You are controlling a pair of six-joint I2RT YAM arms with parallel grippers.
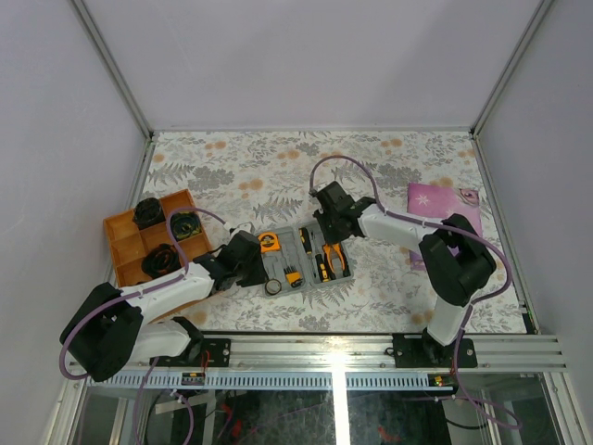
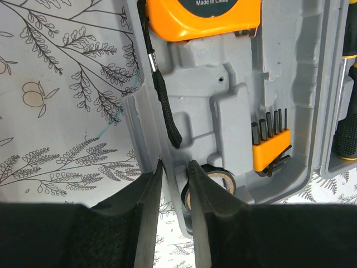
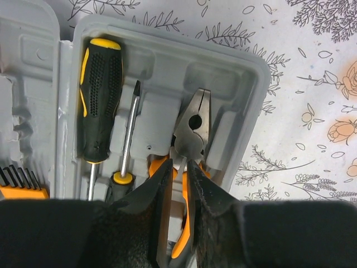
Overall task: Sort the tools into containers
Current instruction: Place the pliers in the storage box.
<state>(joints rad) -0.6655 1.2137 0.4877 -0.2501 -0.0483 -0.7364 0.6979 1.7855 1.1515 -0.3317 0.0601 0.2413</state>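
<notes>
Grey tool case point(image 3: 234, 72), orange-and-black pliers point(image 3: 192, 131)

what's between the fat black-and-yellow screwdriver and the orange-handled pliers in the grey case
A slim yellow-collared screwdriver, between the fat screwdriver and the pliers; right wrist view shows it.

open grey case point(image 2: 234, 111) lies flat, holding tape measure point(image 2: 206, 14), bit set point(image 2: 270, 148), tape ring point(image 2: 220, 178), screwdriver point(image 3: 99, 100), pliers point(image 3: 192, 131).

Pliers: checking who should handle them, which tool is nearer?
Right. The right tool straddles a pliers handle; the left tool straddles the case's opposite wall, by the tape ring.
</notes>
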